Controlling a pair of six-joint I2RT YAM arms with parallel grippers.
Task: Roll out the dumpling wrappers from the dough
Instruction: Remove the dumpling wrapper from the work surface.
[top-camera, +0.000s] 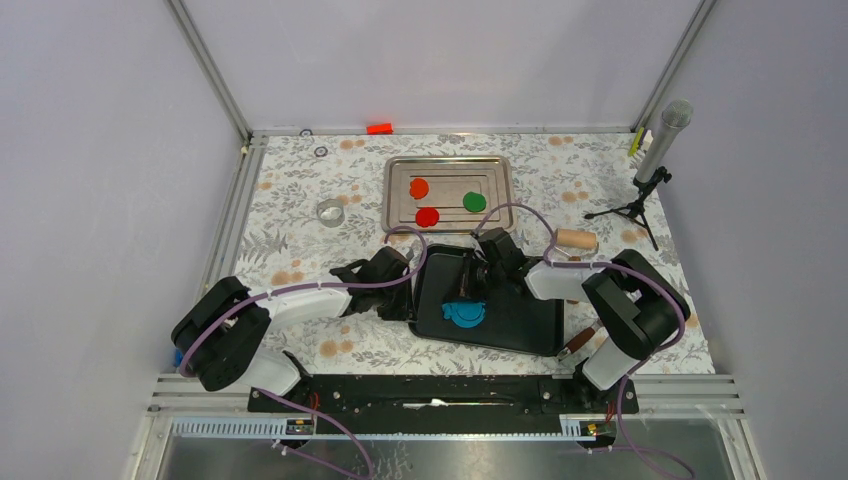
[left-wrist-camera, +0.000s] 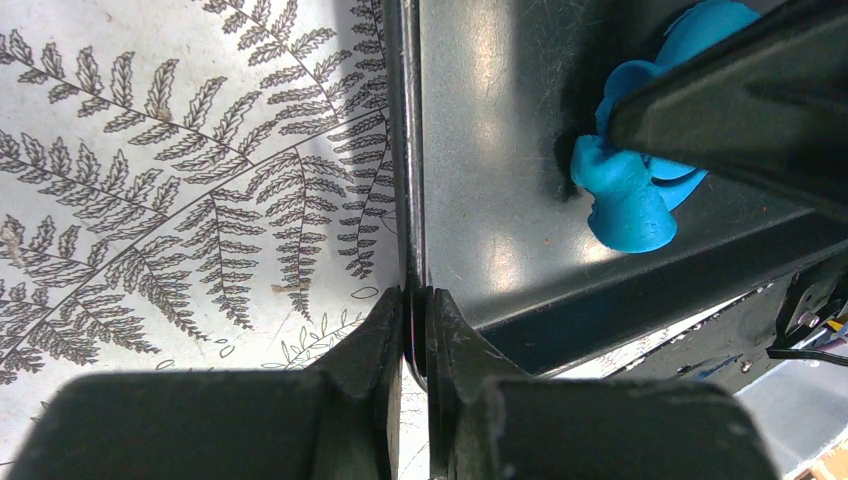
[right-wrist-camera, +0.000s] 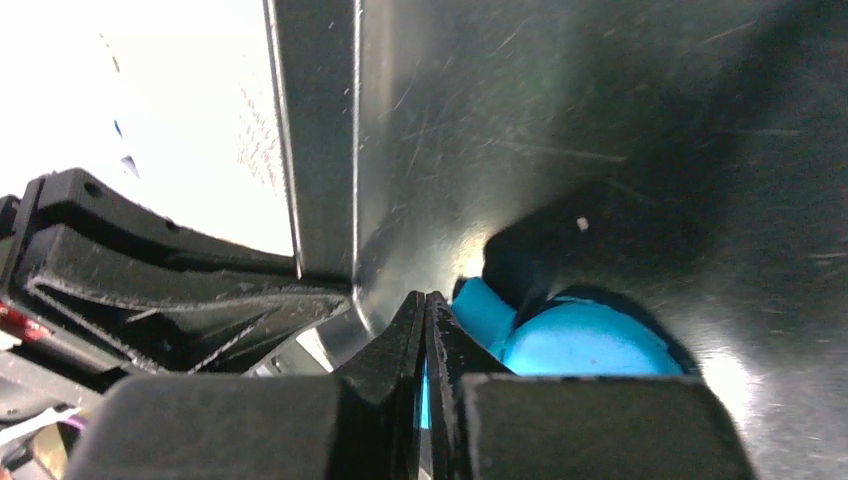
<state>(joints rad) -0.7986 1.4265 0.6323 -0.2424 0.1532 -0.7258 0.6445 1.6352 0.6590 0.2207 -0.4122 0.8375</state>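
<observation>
Now, left pincer (left-wrist-camera: 415, 310) clenched on the tray (left-wrist-camera: 480, 150) rim, our right pincer (right-wrist-camera: 427, 320) is shut just beside the dough (right-wrist-camera: 585, 345); we should grip it gently, avoiding tears.

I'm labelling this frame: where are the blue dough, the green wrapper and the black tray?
blue dough (top-camera: 463, 314), top view, its middle.
green wrapper (top-camera: 474, 201), top view, its centre.
black tray (top-camera: 525, 325), top view, bare floor right of the dough.
</observation>
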